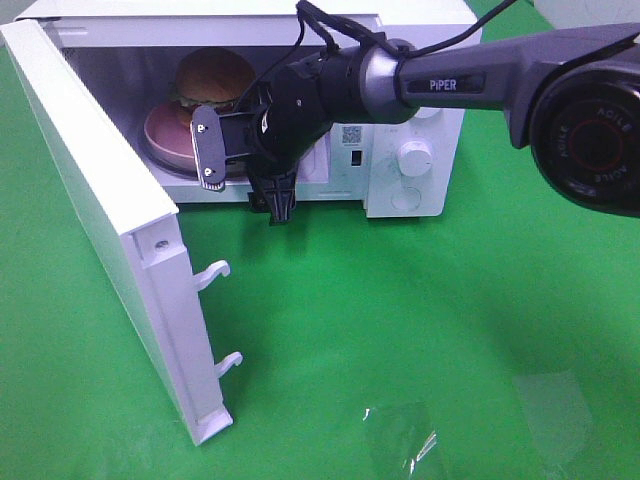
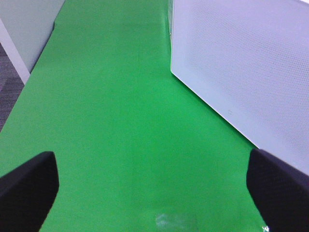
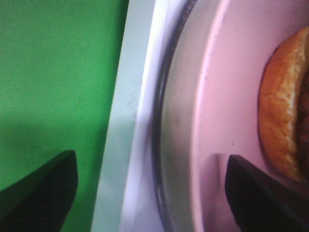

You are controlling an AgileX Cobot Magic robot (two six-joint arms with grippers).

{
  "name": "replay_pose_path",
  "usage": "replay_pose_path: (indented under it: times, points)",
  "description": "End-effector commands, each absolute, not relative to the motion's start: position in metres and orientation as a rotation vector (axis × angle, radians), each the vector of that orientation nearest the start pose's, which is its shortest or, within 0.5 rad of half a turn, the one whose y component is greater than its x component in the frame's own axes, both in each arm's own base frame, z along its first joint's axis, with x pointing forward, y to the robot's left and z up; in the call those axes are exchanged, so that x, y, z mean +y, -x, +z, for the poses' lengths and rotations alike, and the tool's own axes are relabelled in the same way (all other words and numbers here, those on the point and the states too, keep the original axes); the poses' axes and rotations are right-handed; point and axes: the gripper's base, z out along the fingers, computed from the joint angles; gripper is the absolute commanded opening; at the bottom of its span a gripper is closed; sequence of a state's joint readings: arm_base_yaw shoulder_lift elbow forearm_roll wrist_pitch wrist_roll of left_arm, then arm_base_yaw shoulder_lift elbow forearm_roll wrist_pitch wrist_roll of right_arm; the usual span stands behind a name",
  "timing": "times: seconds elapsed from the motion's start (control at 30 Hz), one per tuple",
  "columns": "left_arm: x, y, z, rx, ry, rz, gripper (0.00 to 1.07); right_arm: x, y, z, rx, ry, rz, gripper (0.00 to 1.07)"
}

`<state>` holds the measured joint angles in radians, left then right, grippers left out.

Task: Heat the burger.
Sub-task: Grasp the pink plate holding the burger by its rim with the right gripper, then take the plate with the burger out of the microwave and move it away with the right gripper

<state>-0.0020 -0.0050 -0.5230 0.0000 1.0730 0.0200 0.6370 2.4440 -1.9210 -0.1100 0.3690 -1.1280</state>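
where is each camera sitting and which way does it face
Exterior high: mounted high off the arms, looking down on the green table, the open microwave and the right arm reaching to its opening, right gripper.
Left wrist: on the left arm, facing along the table beside the microwave door; its open left gripper frames the view.
Right wrist: on the right arm, looking at the pink plate and burger between open fingertips.
Shared: exterior and right wrist both show burger and plate.

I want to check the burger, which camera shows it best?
The exterior high view: the burger sits on the pink plate inside the microwave, bun top clear. The right wrist view shows only its edge; the left wrist view shows none.
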Motion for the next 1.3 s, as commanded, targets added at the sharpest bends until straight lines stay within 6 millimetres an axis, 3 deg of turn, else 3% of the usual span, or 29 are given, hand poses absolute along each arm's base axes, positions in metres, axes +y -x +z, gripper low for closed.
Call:
replay_pose_path:
  times: [0.03,0.27,0.3,0.33,0.4,0.43,0.47,0.6,1.3]
  points:
    - [0.0,0.009,0.282,2.027,-0.018,0.002,0.98,0.323,-0.437,0.12,1.451,1.911,-0.312,0.79]
    - [0.0,0.009,0.282,2.027,-0.018,0.002,0.98,0.323,-0.437,0.116,1.457,1.914,-0.308,0.64]
    - [0.0,0.009,0.282,2.027,-0.018,0.002,0.98,0.323,-0.437,0.115,1.465,1.916,-0.305,0.54]
    - [0.0,0.009,0.282,2.027,-0.018,0.002,0.98,0.323,-0.437,0.115,1.465,1.916,-0.305,0.54]
    - [0.0,0.009,0.282,2.027,-0.018,0.002,0.98,0.322,-0.436,0.115,1.478,1.931,-0.302,0.25]
    - [0.0,0.009,0.282,2.027,-0.018,0.002,0.98,0.322,-0.436,0.115,1.478,1.931,-0.302,0.25]
    - [0.0,0.009,0.282,2.027,-0.018,0.002,0.98,0.321,-0.435,0.118,1.483,1.932,-0.3,0.12]
    - [0.0,0.009,0.282,2.027,-0.018,0.002,0.98,0.321,-0.435,0.123,1.482,1.93,-0.301,0.0]
    - [0.0,0.009,0.282,2.027,-0.018,0.002,0.98,0.307,-0.418,0.152,1.615,2.068,-0.253,0.0]
